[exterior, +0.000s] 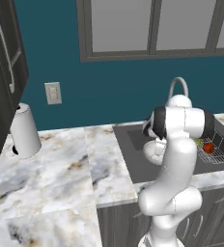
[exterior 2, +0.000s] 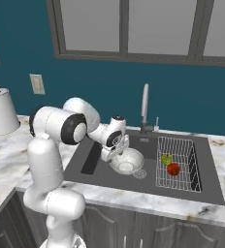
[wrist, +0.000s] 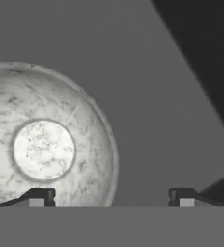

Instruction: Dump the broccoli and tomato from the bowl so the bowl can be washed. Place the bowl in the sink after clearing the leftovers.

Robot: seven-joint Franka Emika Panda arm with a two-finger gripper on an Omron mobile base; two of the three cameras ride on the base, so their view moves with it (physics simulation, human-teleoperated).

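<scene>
- The bowl (exterior 2: 127,162) sits upright on the floor of the sink (exterior 2: 100,172), near the round drain (exterior 2: 140,174), and shows nothing inside it.
- In the hand view the bowl (wrist: 46,144) is seen from above, its pale flat bottom and speckled wall bare, lying to the left against the grey sink floor (wrist: 157,96).
- The gripper (wrist: 111,197) has its fingers spread wide apart; the left fingertip (wrist: 39,197) overlaps the bowl's inside in that view, the right one stands over bare sink floor, and nothing is pinched between them.
- From the right base view the gripper (exterior 2: 115,154) hangs just above the bowl's left rim; whether it touches the rim cannot be told.
- The broccoli (exterior 2: 166,159) and the tomato (exterior 2: 173,169) lie side by side in the wire rack (exterior 2: 178,145) at the right of the sink, the tomato nearer the front, both apart from the bowl.
- In the left base view the tomato (exterior: 208,147) and a bit of the broccoli (exterior: 199,142) show past the arm, in the rack.
- The faucet (exterior 2: 145,107) rises at the back edge of the sink.
- A paper towel roll (exterior: 25,130) stands on the marble counter (exterior: 61,169), well to the left.
</scene>
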